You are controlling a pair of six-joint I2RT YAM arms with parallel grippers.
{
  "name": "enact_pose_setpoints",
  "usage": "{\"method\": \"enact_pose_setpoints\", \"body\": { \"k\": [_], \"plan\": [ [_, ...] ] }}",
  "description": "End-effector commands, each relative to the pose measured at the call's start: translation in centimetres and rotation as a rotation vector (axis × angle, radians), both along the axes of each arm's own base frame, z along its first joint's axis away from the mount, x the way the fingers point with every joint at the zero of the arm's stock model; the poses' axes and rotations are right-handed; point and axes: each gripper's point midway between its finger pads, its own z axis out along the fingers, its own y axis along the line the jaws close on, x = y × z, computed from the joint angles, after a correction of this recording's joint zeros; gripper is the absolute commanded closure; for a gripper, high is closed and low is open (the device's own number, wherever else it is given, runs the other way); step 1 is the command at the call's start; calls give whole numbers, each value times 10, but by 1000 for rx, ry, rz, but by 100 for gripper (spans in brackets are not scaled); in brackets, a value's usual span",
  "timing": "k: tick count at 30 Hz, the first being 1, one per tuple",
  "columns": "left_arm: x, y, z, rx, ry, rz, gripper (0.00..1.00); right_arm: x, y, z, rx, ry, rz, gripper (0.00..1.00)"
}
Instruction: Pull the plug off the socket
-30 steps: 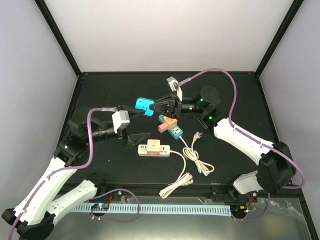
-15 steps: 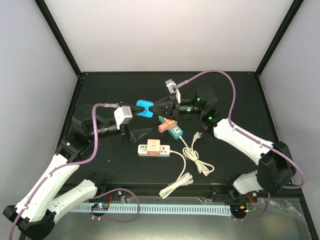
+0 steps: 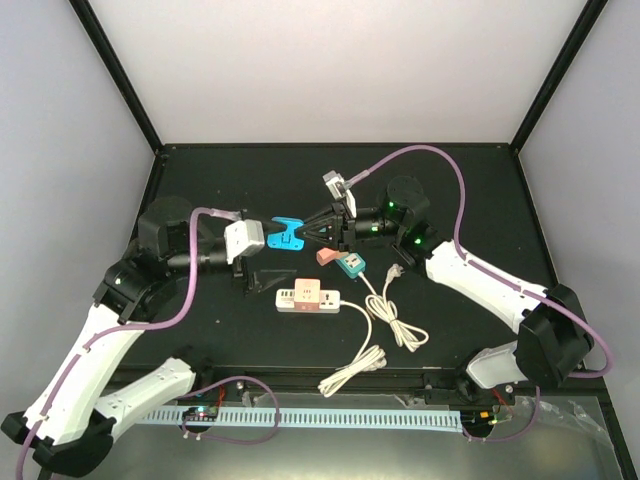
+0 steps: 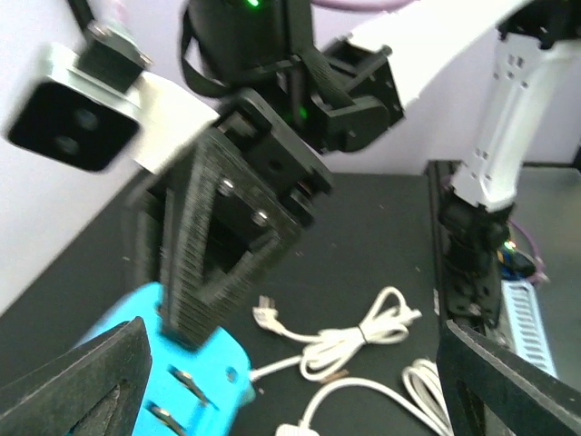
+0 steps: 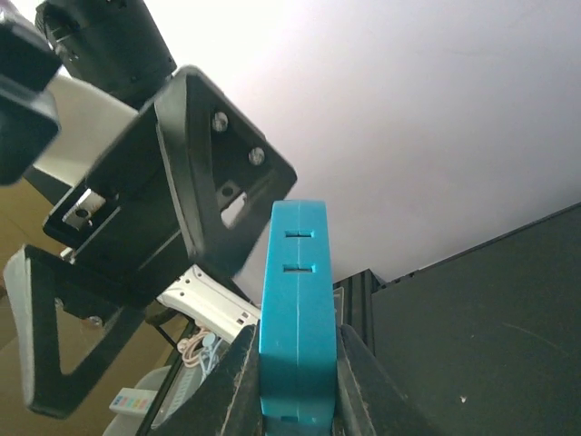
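My right gripper (image 3: 303,232) is shut on a bright blue plug adapter (image 3: 286,234) and holds it above the table at the middle left. In the right wrist view the adapter (image 5: 296,300) stands edge-on between my fingers (image 5: 238,381), its two slots facing up. My left gripper (image 3: 266,274) is open and empty just below and left of the adapter. In the left wrist view the adapter (image 4: 177,368) sits low on the left with metal prongs showing, and the right gripper's black fingers (image 4: 222,245) clamp it from above. The left gripper (image 4: 290,386) does not touch it.
A white power strip (image 3: 315,298) with an orange plug (image 3: 306,291) lies on the black table. A teal socket block (image 3: 349,263) with a salmon plug (image 3: 335,251) lies behind it. White coiled cords (image 3: 398,322) trail to the front right.
My right gripper has moved left and lower with the blue adapter, closer to the left gripper. The left arm has raised its elbow and swung its wrist towards the adapter.
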Motion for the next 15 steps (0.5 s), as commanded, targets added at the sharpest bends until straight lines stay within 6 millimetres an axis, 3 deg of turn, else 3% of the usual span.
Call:
{"method": "enact_pose_setpoints", "body": {
  "k": [1, 5, 15],
  "plan": [
    [-37, 5, -15, 62, 8, -146, 12, -5, -4, 5, 11, -28, 2, 99],
    [-39, 5, -23, 76, 32, -155, 14, -4, -4, 2, 4, -26, -2, 99],
    [-21, -5, -39, 109, 101, -135, 16, -7, -3, -3, -6, -22, 6, 99]
  ]
}}
